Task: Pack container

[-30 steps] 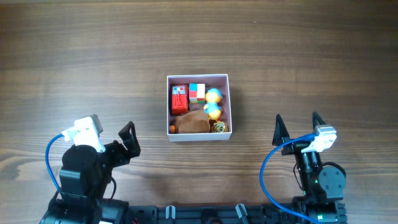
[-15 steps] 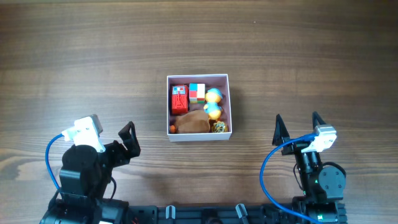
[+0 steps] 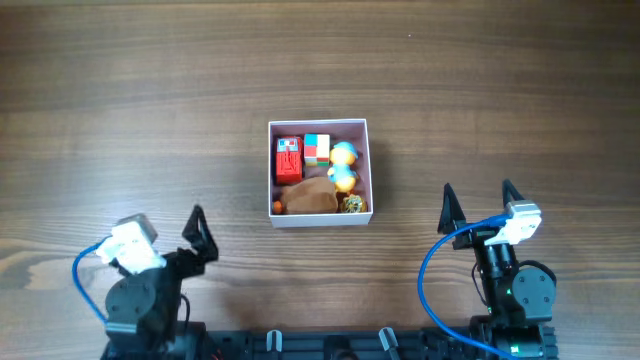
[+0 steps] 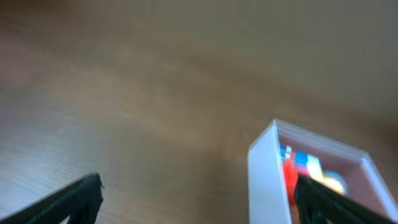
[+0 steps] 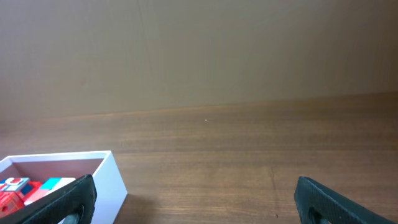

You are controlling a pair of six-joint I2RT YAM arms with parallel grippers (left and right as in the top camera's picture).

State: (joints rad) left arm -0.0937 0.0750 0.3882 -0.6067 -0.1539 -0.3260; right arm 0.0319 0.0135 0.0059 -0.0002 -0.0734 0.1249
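Observation:
The container [image 3: 318, 221], a square white-walled box with a pink inside, sits mid-table. It holds a red toy [image 3: 289, 159], a coloured cube [image 3: 317, 149], two blue and yellow toys [image 3: 344, 166], a brown piece [image 3: 308, 197] and a small gold thing [image 3: 353, 204]. My left gripper [image 3: 165, 238] is open and empty, near the front edge, left of the container. My right gripper [image 3: 479, 205] is open and empty, front right of it. The left wrist view, blurred, shows the container's white wall [image 4: 264, 180] between the open fingers [image 4: 196, 202]. The right wrist view shows its corner [image 5: 109, 180] left of the open fingers [image 5: 199, 202].
The brown wooden table [image 3: 150, 100] stretches round the container on all sides. Blue cables [image 3: 432, 270] loop by both arm bases at the front edge.
My left arm has pulled back toward the front edge and turned a little; its wrist view is blurred by motion. The right arm and the container have not moved.

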